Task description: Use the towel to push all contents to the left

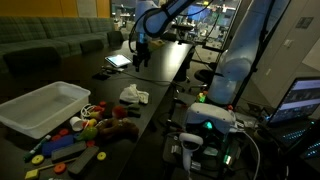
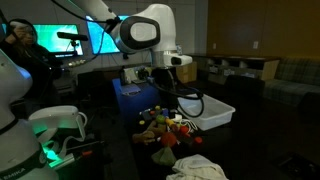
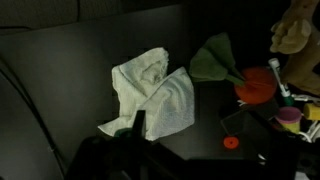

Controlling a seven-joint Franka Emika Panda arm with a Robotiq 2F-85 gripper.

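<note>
A crumpled white towel [image 3: 150,95] lies on the dark table, and shows in both exterior views [image 1: 133,95] [image 2: 200,168]. A pile of small toys [image 1: 100,125] [image 2: 165,128] lies beside it. In the wrist view I see a green piece [image 3: 212,58], an orange piece [image 3: 258,85], a small red disc [image 3: 231,142] and a tan plush [image 3: 295,30]. My gripper [image 1: 140,58] hangs well above the table over the towel, apart from it. Its dark fingers [image 3: 160,135] look open and empty at the bottom of the wrist view.
A white plastic bin [image 1: 45,105] [image 2: 210,112] stands on the table beside the toys. A tablet [image 1: 118,61] lies farther back. A green couch [image 1: 50,40] is behind the table. Equipment with green lights [image 1: 205,125] stands by the table edge.
</note>
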